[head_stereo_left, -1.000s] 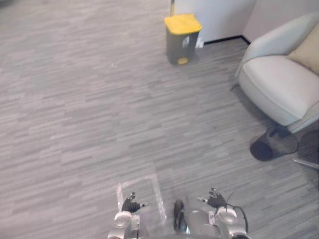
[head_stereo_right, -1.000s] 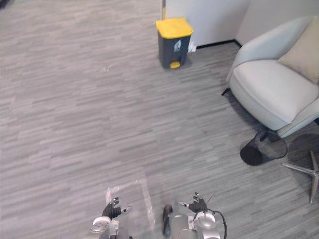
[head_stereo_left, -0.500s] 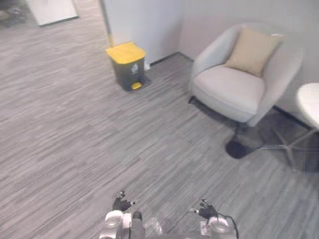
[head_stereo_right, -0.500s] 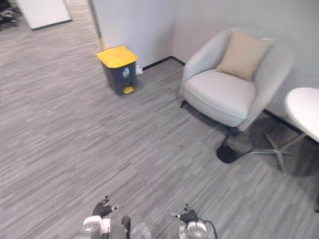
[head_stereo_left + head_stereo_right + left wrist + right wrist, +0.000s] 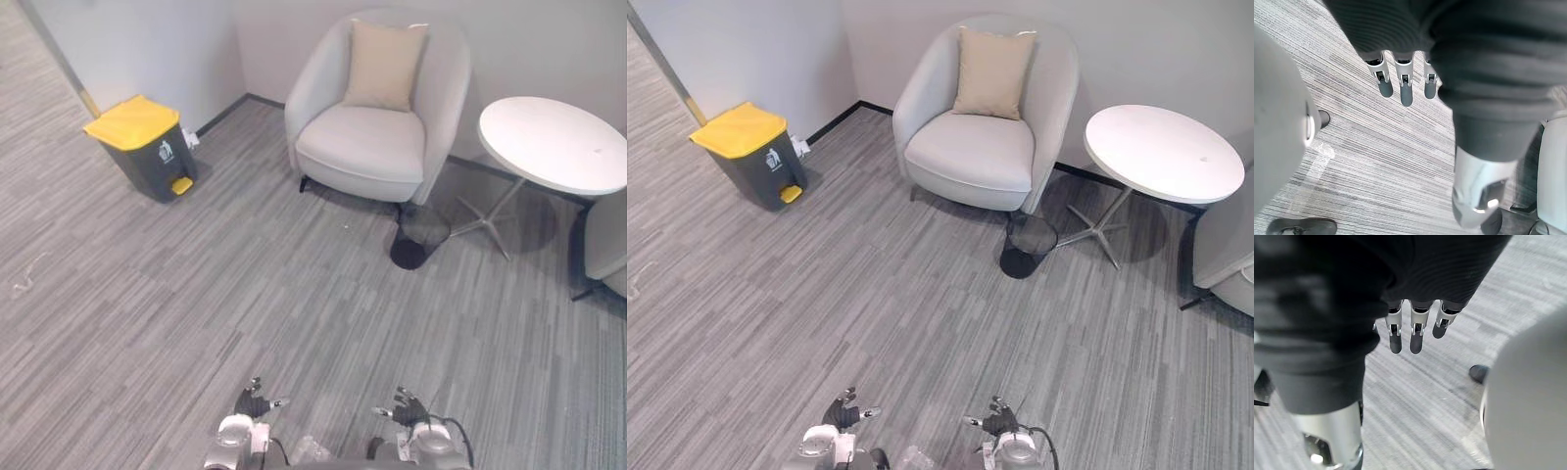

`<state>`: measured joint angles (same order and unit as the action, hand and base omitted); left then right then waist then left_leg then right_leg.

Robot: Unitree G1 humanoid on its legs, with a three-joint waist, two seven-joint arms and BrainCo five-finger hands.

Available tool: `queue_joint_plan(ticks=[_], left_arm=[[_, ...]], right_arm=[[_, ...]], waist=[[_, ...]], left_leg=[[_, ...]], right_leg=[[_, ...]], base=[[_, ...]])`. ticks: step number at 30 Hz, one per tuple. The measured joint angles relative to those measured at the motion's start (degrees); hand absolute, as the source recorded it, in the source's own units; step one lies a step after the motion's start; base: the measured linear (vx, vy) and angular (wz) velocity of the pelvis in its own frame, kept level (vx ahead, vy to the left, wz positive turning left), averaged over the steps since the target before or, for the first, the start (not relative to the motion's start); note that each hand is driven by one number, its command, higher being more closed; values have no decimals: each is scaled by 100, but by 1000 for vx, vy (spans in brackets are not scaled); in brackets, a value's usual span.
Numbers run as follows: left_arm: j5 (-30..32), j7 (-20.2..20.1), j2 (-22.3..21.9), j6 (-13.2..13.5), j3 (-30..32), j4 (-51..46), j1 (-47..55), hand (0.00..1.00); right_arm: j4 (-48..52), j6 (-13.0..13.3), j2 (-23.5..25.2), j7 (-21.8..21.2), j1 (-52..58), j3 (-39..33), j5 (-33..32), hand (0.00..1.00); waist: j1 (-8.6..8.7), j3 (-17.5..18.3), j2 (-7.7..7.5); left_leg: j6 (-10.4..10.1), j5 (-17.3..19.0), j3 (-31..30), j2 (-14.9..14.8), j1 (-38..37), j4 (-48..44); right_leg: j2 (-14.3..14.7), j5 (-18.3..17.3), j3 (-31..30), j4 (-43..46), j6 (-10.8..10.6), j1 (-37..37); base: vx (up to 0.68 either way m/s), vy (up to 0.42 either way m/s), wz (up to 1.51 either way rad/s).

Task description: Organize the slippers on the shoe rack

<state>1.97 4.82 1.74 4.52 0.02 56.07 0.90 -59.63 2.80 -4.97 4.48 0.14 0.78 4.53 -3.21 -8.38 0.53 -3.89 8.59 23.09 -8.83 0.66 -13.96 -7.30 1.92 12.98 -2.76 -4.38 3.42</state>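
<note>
Hovering low over the grey plank-patterned floor (image 5: 245, 294), our left hand (image 5: 253, 401) and right hand (image 5: 409, 409) hang with fingers straight and loose, holding nothing. Well ahead we see a pale grey armchair (image 5: 377, 147) with a beige cushion (image 5: 384, 64), a black mesh wastebasket (image 5: 421, 230) just beside it, a round white table (image 5: 554, 145), and a grey bin with a yellow lid (image 5: 152, 157).

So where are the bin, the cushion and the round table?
bin (image 5: 132, 121): left eye view, on its yellow lid.
cushion (image 5: 384, 64): left eye view, its middle.
round table (image 5: 554, 145): left eye view, bare white top.
</note>
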Motion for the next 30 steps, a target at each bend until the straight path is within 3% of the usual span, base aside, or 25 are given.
queue_joint_plan(ticks=[3, 6, 8, 9, 11, 12, 14, 20, 23, 26, 28, 29, 30], left_arm=[[-4, -2, 170, 2, -5, 13, -22, 0], [-35, 2, 211, 14, 44, 76, 41, 0], [-69, 2, 164, 9, 67, 86, 37, 0], [-99, -4, 74, 5, 58, 91, 72, 0], [-121, 0, 66, -6, 57, 100, 42, 0], [-121, -4, 86, -14, 63, 200, 33, 0], [-123, -3, 79, -18, 63, 206, 20, 0], [-118, -4, -78, -25, 133, 220, 93, 0], [-132, -4, -155, -22, 155, 218, 42, 0], [-194, -9, -263, -22, 336, 207, -23, 0], [-207, -10, -297, -19, 346, 206, -20, 0], [-208, -14, -335, -16, 350, 195, -4, 0], [-212, -19, -370, -18, 348, 189, 9, 0]], right_arm=[[-4, 4, 24, 3, 30, -3, -4, 0], [-13, 4, -14, 16, 53, -125, -17, 0], [-27, 3, -34, 15, 55, -263, -39, 0], [-28, 1, -162, 15, 58, -296, -58, 0], [40, 0, -144, 16, 98, -399, -84, 0], [90, 1, -91, 14, 99, -521, -115, 0], [50, -15, -83, 9, 145, -640, -113, 0], [33, -63, 19, 12, 228, -753, -115, 0], [27, -65, 44, 16, 264, -874, -236, 0], [18, -111, 76, 17, 287, -1020, -292, 0], [16, -119, 94, 14, 273, -1080, -290, 0], [17, -124, 98, 13, 249, -1097, -288, 0], [43, -119, 139, 19, 225, -1209, -326, 0]], waist=[[-12, -125, -31], [-48, -228, 83], [-51, -262, 118], [-52, -214, 319], [-71, -225, 322], [-29, -231, 222], [-27, -202, 192], [-5, 17, 233], [39, 112, 255], [39, 144, 166], [14, 145, 149], [-20, 141, 164], [52, 132, 174]], left_leg=[[-2, 7, -68, -211, 218, -664], [-81, 90, -445, -395, 163, -999], [-149, 188, -1017, -274, 105, -869], [-329, 604, -1673, -60, -105, -352], [-230, 642, -1848, 189, -207, -166], [-227, 640, -1889, 313, -344, -35], [-214, 633, -1879, 376, -543, 138], [-116, 400, -1897, 352, -938, 700], [-182, 352, -1881, 286, -1073, 773], [-181, 350, -1736, 296, -1147, 734], [-180, 351, -1466, 277, -1173, 681], [-166, 342, -1292, 238, -1180, 675], [-166, 342, -1263, 237, -1216, 672]], right_leg=[[109, 202, -143, -235, 74, 120], [287, 167, -496, -237, 125, 146], [360, 185, -774, -257, 121, 84], [502, 191, -981, -276, 110, 5], [450, 287, -1157, -248, 67, -63], [378, 410, -1217, -248, 82, -55], [380, 438, -1369, -278, 66, -26], [533, 402, -1522, -261, 89, -41], [624, 413, -1559, -234, 131, -26], [660, 407, -1721, -231, 135, -46], [658, 407, -1579, -118, 139, -177], [567, 243, -1144, 45, 307, -303], [319, 5, -128, 536, 413, -453]], base=[[-86, -45, -31], [-121, -20, -44], [-136, 42, -68], [-106, 91, -90], [-73, 99, -80], [-53, 73, -48], [5, 48, -42], [105, -5, -24], [204, 11, -12], [149, 41, -33], [34, 15, -64], [-12, -4, -59], [-13, -9, -36]])
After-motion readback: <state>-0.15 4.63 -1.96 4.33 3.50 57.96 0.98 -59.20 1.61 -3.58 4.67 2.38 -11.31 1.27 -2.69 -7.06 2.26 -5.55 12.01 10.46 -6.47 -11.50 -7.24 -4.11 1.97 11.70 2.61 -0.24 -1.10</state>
